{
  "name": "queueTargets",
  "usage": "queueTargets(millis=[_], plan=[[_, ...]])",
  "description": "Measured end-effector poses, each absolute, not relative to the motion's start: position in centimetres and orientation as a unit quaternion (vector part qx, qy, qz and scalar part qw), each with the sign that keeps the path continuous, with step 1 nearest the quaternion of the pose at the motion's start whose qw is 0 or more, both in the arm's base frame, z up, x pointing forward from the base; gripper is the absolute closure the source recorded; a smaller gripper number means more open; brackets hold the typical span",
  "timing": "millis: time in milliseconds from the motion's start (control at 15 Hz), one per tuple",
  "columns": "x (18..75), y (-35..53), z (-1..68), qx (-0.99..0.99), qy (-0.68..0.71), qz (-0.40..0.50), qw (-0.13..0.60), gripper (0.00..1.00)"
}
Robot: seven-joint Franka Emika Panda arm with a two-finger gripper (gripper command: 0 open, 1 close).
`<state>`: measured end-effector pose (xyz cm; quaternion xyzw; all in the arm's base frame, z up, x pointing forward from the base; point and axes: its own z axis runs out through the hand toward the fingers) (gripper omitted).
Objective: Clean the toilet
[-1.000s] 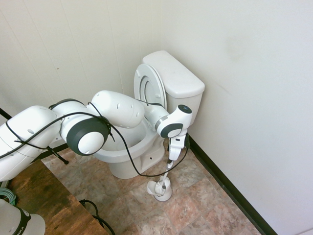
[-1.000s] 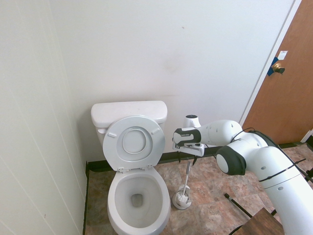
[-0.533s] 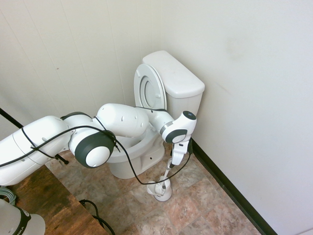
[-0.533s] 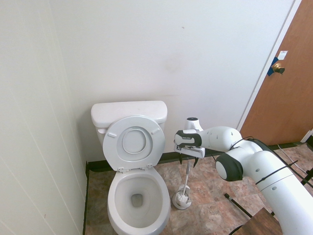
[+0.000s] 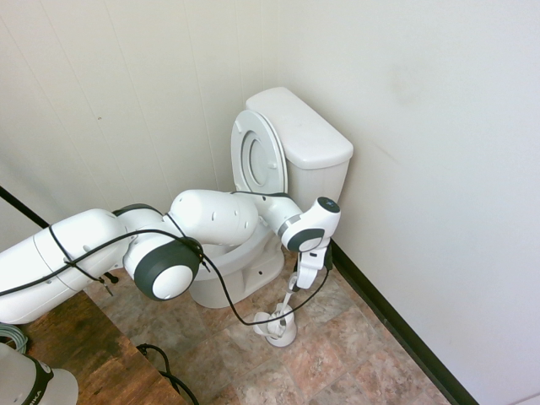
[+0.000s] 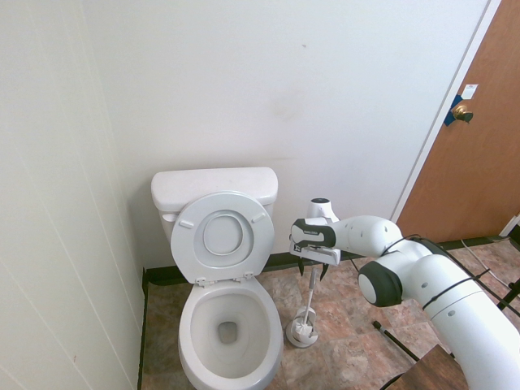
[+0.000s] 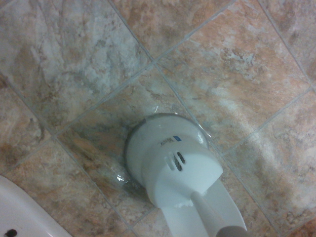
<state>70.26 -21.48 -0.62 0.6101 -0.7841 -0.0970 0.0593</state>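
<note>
The white toilet (image 5: 300, 135) stands in the corner with seat and lid raised, its oval bowl (image 6: 230, 325) empty of tools. Right beside it on the floor a white toilet brush stands in its round holder (image 6: 301, 331) (image 5: 277, 327) (image 7: 168, 160), thin handle (image 6: 311, 292) (image 5: 289, 297) pointing up. My gripper (image 6: 314, 266) (image 5: 305, 272) points straight down over the handle's top end, fingers open on either side of it. I cannot tell whether they touch it. The wrist view looks down the handle (image 7: 213, 219) onto the holder, with a sliver of toilet base (image 7: 19, 217).
A wall with a black baseboard (image 5: 396, 329) runs close behind the brush. A brown door (image 6: 475, 154) stands to the right. A wooden surface (image 5: 76, 346) lies near the arm's base. The floor is tiled (image 7: 74, 54).
My gripper has come down and slightly away from the tank, onto the top of the brush handle. The brush and holder have not moved.
</note>
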Motion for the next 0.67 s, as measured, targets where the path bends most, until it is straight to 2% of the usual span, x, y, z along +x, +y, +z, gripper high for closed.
queueTargets(millis=[667], plan=[[70.13, -21.79, -1.31, 0.608, -0.784, -0.109, 0.065, 1.00]])
